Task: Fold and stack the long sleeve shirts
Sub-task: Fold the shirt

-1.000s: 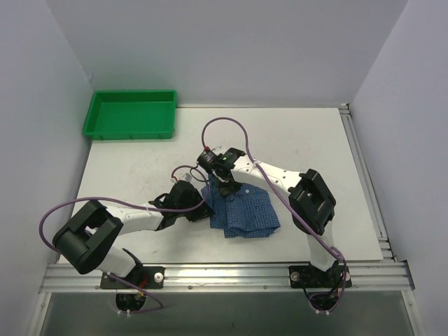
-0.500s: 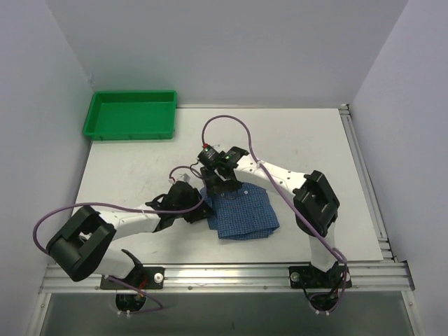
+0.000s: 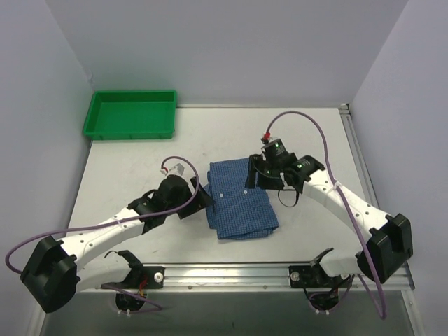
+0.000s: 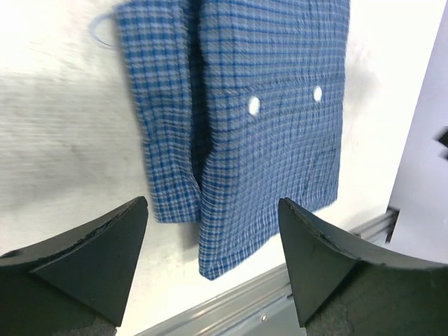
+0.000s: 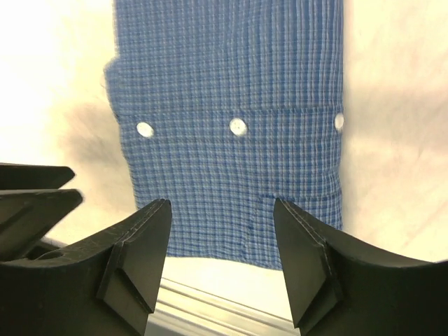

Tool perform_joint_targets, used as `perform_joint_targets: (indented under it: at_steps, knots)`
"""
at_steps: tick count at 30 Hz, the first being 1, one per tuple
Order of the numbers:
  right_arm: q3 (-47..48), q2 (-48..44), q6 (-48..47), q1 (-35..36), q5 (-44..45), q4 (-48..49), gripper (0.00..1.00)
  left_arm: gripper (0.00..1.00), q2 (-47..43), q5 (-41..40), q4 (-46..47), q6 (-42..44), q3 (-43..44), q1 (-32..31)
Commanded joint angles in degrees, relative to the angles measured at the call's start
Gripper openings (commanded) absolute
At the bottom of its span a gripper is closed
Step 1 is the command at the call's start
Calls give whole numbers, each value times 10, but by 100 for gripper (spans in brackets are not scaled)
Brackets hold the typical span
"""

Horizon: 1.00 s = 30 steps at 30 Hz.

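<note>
Long sleeve shirt [image 3: 240,199]: lying folded flat at centre frame on the tabletop [image 3: 140,161], flanked by left tool [image 3: 203,199] and right tool [image 3: 252,178], both gaping, gripping nothing; folding seemingly finishing, stacking pending.

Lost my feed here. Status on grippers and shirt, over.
Left gripper open, empty. Right gripper open, empty. Shirt folded, flat on table between them. Nothing in the way.
</note>
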Motion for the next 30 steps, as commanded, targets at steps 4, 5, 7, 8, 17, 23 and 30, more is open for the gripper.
perform_joint_targets:
  at_steps: [4, 5, 7, 8, 17, 23, 30]
  knots:
    - [-142, -67, 25, -47, -114, 91, 58, 80, 43, 14, -7, -1, 46, -29]
    - [-153, -72, 26, -48, -129, 99, 58, 79, 59, 16, -3, 0, 50, -28]
    - [-187, -86, 31, -54, -137, 120, 57, 77, 76, 30, 16, -2, 55, -30]
    - [-197, -87, 34, -56, -141, 129, 57, 76, 94, 44, 24, -5, 59, -30]
    - [-298, -132, 68, -93, -195, 193, 52, 68, 126, 50, 67, -62, 21, -64]
    - [-339, -134, 74, -106, -192, 213, 52, 50, 127, 49, 127, -97, -24, -83]
    - [-381, -124, 83, -126, -177, 236, 51, 29, 145, 64, 216, -154, -93, -103]
